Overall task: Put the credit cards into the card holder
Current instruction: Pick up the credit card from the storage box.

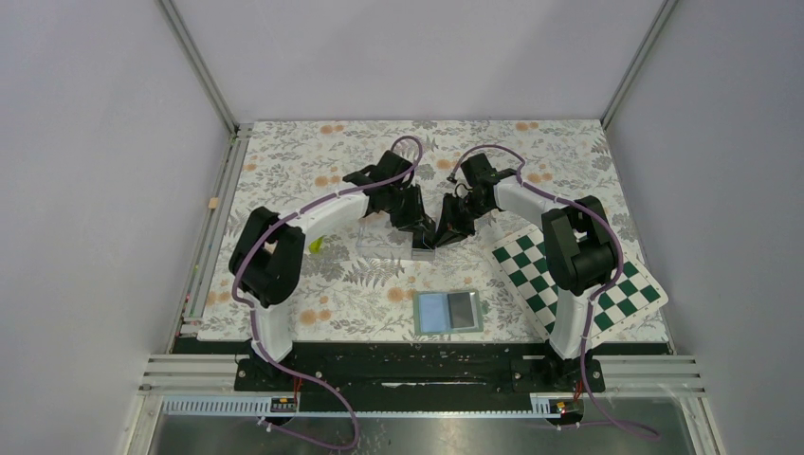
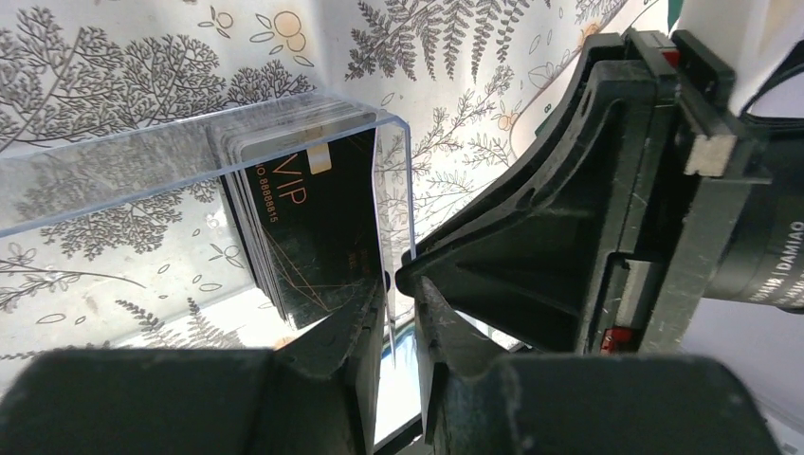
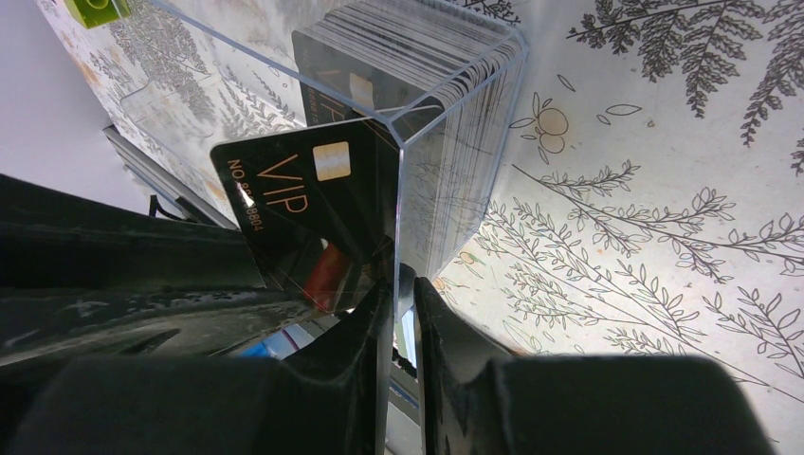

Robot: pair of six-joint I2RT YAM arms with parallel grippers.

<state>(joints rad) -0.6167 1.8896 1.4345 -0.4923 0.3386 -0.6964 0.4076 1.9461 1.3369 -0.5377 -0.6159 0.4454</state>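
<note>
**Operator:** State of each claw?

**Technician:** Right claw (image 3: 400, 284): fingers pressed onto the upright edge of the clear box (image 2: 142, 156). Its own camera shows that wall running straight into the slot between them. Left claw (image 2: 398, 313): fingers narrowly apart with a thin edge in the gap. Whether that edge is pinched or merely straddled cannot be told. The left wrist view shows the right claw's tip touching the box wall from outside.

**Operator:** Location of the task items?

**Technician:** The credit cards (image 3: 455, 142) stand on edge as a dense pack inside the box, at the end nearest both claws. One glossy black card (image 3: 303, 204), with gold "VIP" lettering and a pale chip, sits tilted against the pack in the right wrist view. The card holder (image 1: 447, 311) appears whole in the top view only. It lies open and flat on the counter (image 1: 313, 161), near the arm bases and well apart from the box. One half is pale blue-grey, the other darker.

**Operator:** Clearance?

**Technician:** Tight at the box end, where both claws meet tip to tip. Open floral-printed surface lies between the box and the card holder. A green-and-white chequered board (image 1: 626, 294) lies to the right, partly under the right arm.
</note>
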